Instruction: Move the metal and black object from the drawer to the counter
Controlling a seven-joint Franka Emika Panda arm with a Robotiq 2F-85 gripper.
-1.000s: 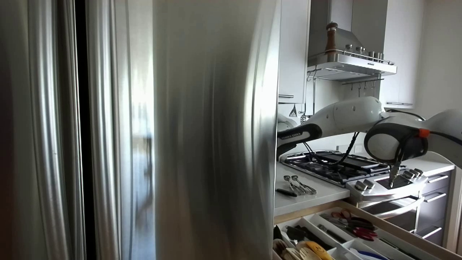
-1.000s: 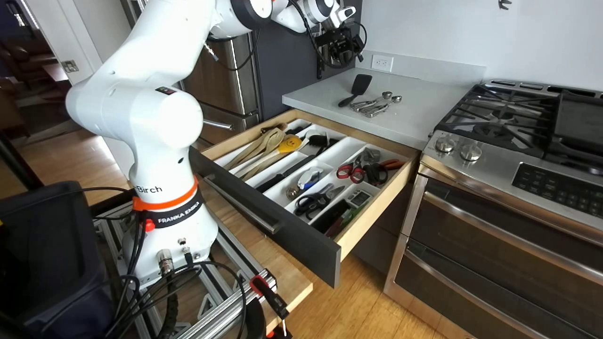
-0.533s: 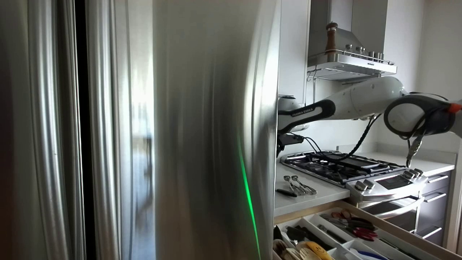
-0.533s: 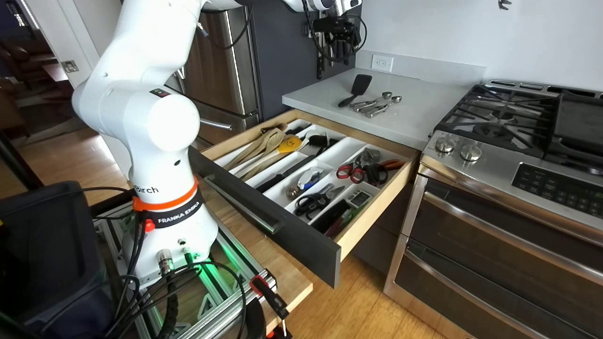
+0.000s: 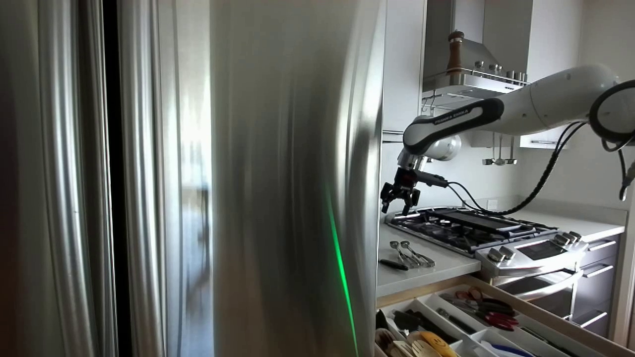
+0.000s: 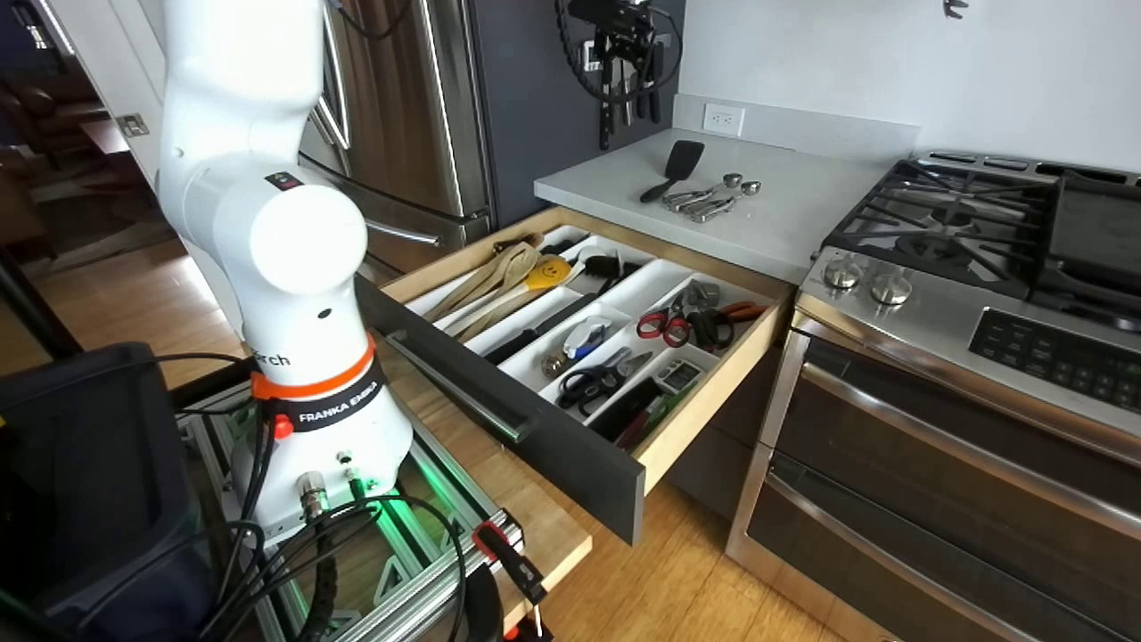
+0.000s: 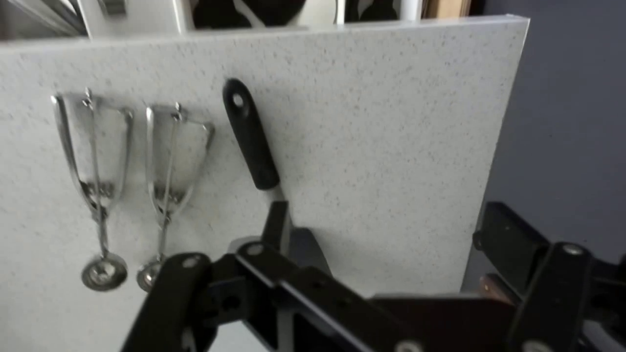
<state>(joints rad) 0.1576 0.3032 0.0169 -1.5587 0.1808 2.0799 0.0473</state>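
Observation:
A spatula with a black handle, black blade and metal neck (image 7: 252, 142) lies flat on the pale counter (image 7: 371, 122); it also shows in both exterior views (image 6: 683, 160) (image 5: 394, 265). Two metal scoops (image 6: 713, 201) lie beside it, also in the wrist view (image 7: 98, 195). The open drawer (image 6: 570, 481) holds scissors, wooden spoons and other tools in white compartments. My gripper (image 7: 386, 217) is open and empty, well above the counter. One finger covers part of the spatula blade in the wrist view. The gripper (image 5: 396, 209) also shows in an exterior view beside the fridge edge.
The steel fridge (image 5: 297, 173) hides much of an exterior view. A dark panel (image 6: 553, 98) with hanging knives (image 6: 608, 102) stands at the counter's side, near my gripper. The gas stove (image 6: 945, 223) borders the counter. The range hood (image 5: 483, 89) is above.
My arm has risen and drawn back, and the gripper has come out from behind the fridge edge in an exterior view. The things on the counter and in the drawer have not moved.

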